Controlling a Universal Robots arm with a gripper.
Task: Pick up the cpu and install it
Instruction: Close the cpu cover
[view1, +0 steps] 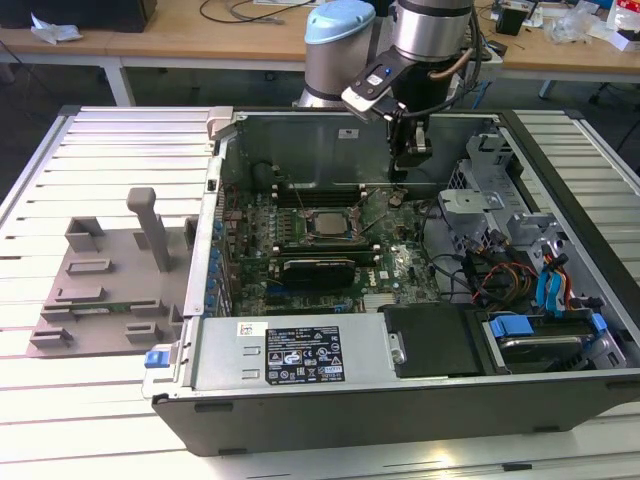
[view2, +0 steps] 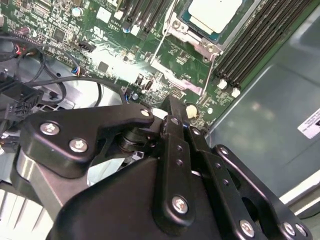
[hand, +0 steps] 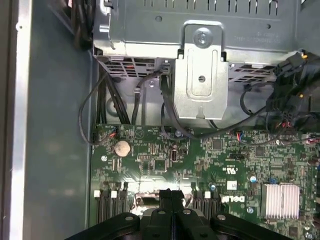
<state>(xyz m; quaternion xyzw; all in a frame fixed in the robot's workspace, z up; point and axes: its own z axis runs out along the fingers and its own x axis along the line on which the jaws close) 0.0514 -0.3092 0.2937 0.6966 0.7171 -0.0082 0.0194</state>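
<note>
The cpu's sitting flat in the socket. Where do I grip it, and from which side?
The cpu lies flat, face up, inside the socket frame, which rims it all round, so no sideways approach looks open. Probably best: come straight down from above and pinch two opposite edges of its square top plate.

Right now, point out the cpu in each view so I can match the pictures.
Exterior view: the cpu sits mid-case on the motherboard, to the exterior view's left of the tool.
Second wrist view: the cpu lies in the metal socket frame, beyond the tool.
First wrist view: the tool covers the motherboard between the memory slots.
Shared landmark: the black memory slots.
</note>
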